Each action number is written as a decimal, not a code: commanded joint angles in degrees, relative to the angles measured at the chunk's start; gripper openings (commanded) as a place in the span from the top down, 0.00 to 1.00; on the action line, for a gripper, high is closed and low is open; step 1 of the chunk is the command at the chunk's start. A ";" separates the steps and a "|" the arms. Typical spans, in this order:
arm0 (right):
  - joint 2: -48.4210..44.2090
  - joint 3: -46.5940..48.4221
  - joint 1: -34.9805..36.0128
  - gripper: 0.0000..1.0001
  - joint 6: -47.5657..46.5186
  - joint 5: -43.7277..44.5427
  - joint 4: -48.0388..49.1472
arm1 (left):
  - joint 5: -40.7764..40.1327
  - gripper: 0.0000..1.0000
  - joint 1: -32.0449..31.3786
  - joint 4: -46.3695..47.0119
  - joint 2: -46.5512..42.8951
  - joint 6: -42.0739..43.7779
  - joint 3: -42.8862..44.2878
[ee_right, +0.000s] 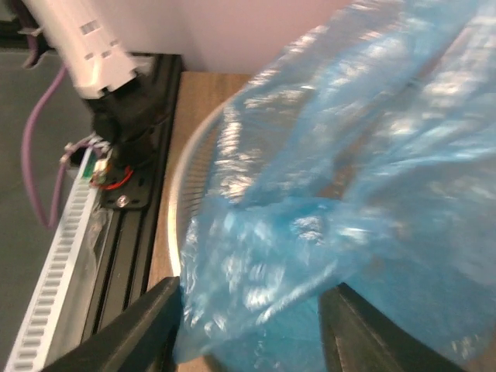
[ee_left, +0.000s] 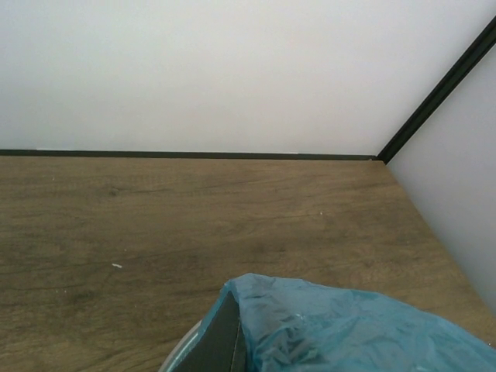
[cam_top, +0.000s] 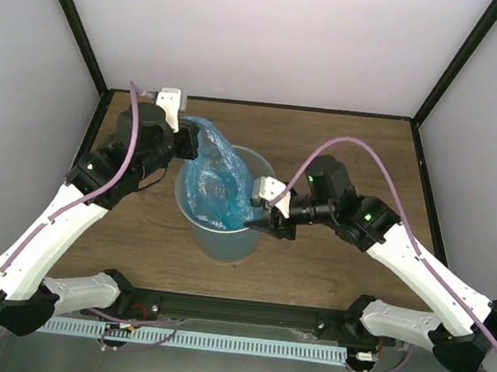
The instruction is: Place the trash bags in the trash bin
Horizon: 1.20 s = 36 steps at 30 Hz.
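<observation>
Near the middle of the table (cam_top: pixel 137 228), the trash bag (cam_top: pixel 213 182) drapes into the trash bin (cam_top: pixel 225 241); left fingers (ee_left: pixel 221 345) clamp its far edge, right fingers (ee_right: pixel 147 322) stand spread around its film.

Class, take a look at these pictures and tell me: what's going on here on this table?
A blue bag is being put into a grey bin. The left claw is shut on the bag's edge at the bin's far rim and holds it up, while the rest drapes down into the bin. The right claw is at the right rim. Its jaws are apart with bag film between them, not yet clamped.
</observation>
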 commanded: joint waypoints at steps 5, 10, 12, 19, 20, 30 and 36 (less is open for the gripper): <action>0.17 2.37 0.21 0.88 6.21 13.51 8.90 | 0.97 0.96 0.30 -1.84 0.44 1.40 3.15; -0.59 6.53 0.04 0.99 6.88 10.73 5.21 | 3.72 0.96 0.30 -5.97 0.60 1.40 3.87; -1.39 7.64 -0.21 0.99 7.03 10.66 3.27 | 5.04 0.96 0.31 -8.26 0.13 1.05 3.80; -5.33 8.88 -5.43 0.99 7.24 6.86 -4.83 | 8.84 0.96 0.22 -16.30 -3.90 -0.86 1.01; -5.93 8.31 -6.09 0.99 6.86 6.01 -5.78 | 9.42 0.96 0.22 -17.33 -4.41 -1.32 0.53; -9.12 11.33 -10.06 0.99 2.90 3.05 -17.76 | 10.63 0.96 0.22 -24.70 -10.30 -4.78 -0.78; -11.10 15.78 -10.07 0.99 2.85 9.17 -19.95 | 10.68 0.96 0.22 -26.49 -11.51 -3.77 0.45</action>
